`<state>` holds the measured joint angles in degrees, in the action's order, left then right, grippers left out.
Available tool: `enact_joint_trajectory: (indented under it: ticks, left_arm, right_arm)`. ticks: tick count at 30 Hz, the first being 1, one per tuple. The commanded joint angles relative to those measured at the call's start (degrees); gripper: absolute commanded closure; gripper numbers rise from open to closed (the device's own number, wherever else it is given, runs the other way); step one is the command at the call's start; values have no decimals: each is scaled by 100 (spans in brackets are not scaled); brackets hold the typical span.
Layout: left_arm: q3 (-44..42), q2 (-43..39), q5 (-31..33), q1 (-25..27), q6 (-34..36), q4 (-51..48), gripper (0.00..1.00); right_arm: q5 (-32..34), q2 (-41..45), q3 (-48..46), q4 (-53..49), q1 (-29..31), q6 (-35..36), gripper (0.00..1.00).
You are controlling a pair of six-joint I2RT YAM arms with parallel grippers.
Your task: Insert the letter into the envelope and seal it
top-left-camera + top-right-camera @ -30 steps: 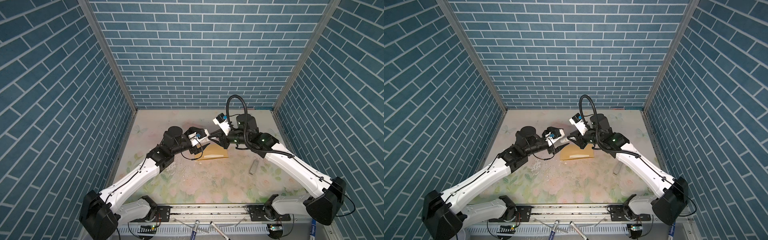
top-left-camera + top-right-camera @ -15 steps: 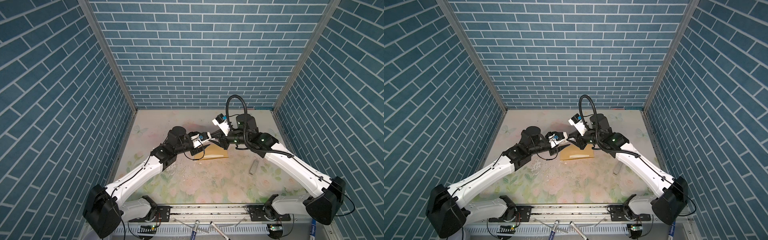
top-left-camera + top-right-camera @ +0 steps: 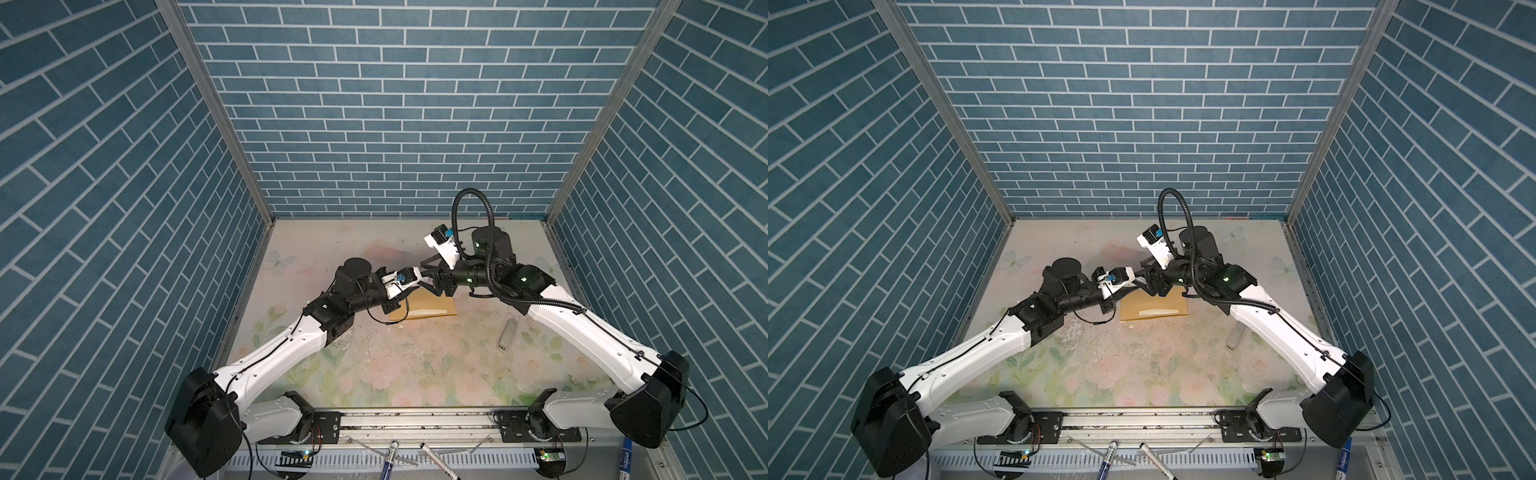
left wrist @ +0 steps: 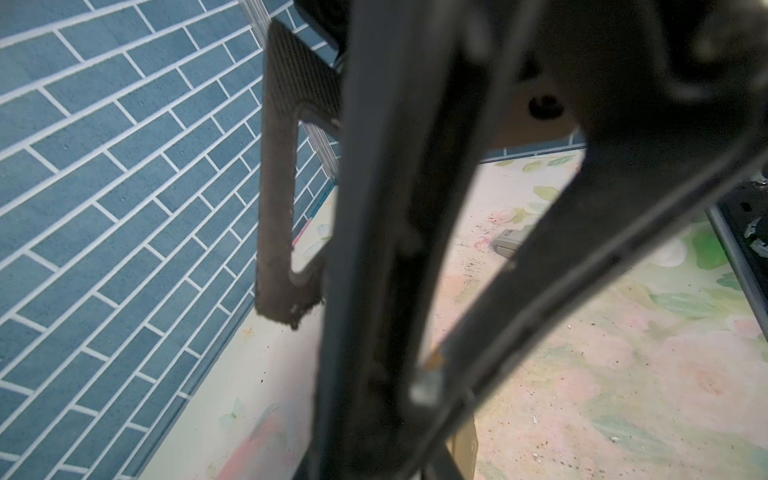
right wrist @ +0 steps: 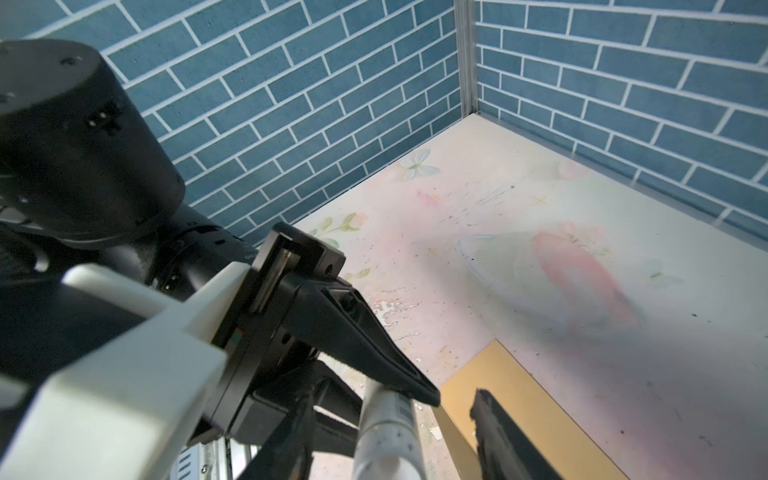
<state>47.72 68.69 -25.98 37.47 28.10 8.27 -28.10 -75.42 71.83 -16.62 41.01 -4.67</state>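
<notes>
- Currently the two arms are meeting over the middle of the floral table (image 3: 395, 365), with their tips almost touching above the far edge of the envelope (image 3: 432, 309).
- The envelope is lying flat on the table, long side across both top views, just below the two grippers; the right wrist view is showing its golden-tan corner (image 5: 519, 395).
- A pale wedge-shaped strip (image 3: 1158, 311) is showing on the envelope's face; whether that is the letter, I cannot tell.
- The left gripper (image 3: 420, 283) is holding its fingers narrowly together, and in the right wrist view they are sitting on either side of a white tube (image 5: 386, 432), pinching it.
- The right gripper (image 3: 432, 276) is standing with its jaws spread apart, gripping nothing; one of its textured fingers (image 4: 278, 187) is showing partly behind the left gripper's blurred fingers.
- A small grey stick (image 3: 508, 334) is lying on the table, well to the right of the envelope and beside the right arm's white link.
- Blue brick-pattern walls (image 3: 395, 104) are enclosing the table on three sides.
</notes>
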Motion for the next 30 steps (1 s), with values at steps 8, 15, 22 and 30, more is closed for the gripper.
enact_joint_trajectory:
  ticks: [8,15,22,30]
  left_arm:
    - [-382,-251,130,19,-823,1163,100]
    - [-554,-194,396,21,-1628,2003,100]
    - [-512,-7,339,21,-1904,2198,100]
    - [-418,93,205,19,-1922,2083,100]
  right_arm:
    - [1496,999,-363,243,-6,-713,31]
    - [1963,1485,-1087,628,1,-720,3]
    - [1092,1252,-1111,1161,33,-1082,6]
    - [960,747,-811,1502,222,-1084,11]
